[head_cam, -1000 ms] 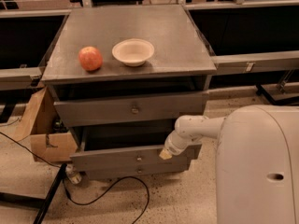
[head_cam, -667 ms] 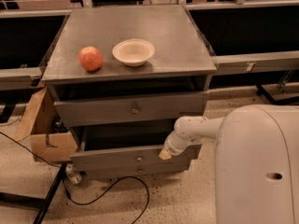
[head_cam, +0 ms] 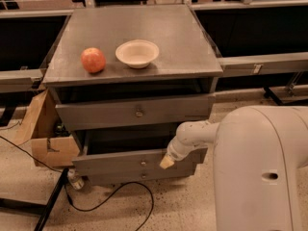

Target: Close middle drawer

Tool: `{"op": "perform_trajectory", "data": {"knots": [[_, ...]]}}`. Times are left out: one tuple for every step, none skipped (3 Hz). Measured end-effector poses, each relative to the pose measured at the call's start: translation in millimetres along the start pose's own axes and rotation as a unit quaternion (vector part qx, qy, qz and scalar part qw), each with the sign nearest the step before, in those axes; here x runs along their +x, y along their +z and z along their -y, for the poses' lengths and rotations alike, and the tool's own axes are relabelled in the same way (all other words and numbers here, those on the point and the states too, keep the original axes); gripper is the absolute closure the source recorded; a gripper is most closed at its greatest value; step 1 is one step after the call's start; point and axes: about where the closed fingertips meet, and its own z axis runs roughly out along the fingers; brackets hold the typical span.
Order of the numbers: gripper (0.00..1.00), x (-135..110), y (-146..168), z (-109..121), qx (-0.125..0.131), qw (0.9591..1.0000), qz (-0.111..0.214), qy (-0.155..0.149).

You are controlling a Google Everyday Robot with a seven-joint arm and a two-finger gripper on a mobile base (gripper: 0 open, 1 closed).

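A grey metal cabinet [head_cam: 134,37] has three drawer fronts. The middle drawer [head_cam: 110,163] is pulled out partway, showing a dark gap above its front panel, with a small round knob [head_cam: 143,163] at its centre. My gripper [head_cam: 167,162], tan-tipped on a white arm [head_cam: 192,134], sits at the right part of the middle drawer's front panel, just right of the knob, touching it or very close. The upper drawer front [head_cam: 106,113] also stands slightly out. The lowest drawer front [head_cam: 120,177] is just below the middle one.
A red apple [head_cam: 93,60] and a white bowl [head_cam: 137,53] sit on the cabinet top. A cardboard box [head_cam: 45,138] stands at the cabinet's left. A black cable [head_cam: 120,189] runs over the floor in front. My white body [head_cam: 262,172] fills the lower right.
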Motion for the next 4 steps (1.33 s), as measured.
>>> {"op": "perform_trajectory", "data": {"knots": [[0.0, 3.9, -1.9, -7.5, 0.0, 1.0, 0.0, 0.0], [0.0, 7.5, -3.6, -14.4, 0.0, 1.0, 0.0, 0.0], [0.0, 9.4, -4.3, -18.1, 0.0, 1.0, 0.0, 0.0], [0.18, 10.6, -3.1, -21.2, -0.002, 1.0, -0.003, -0.004]]}}
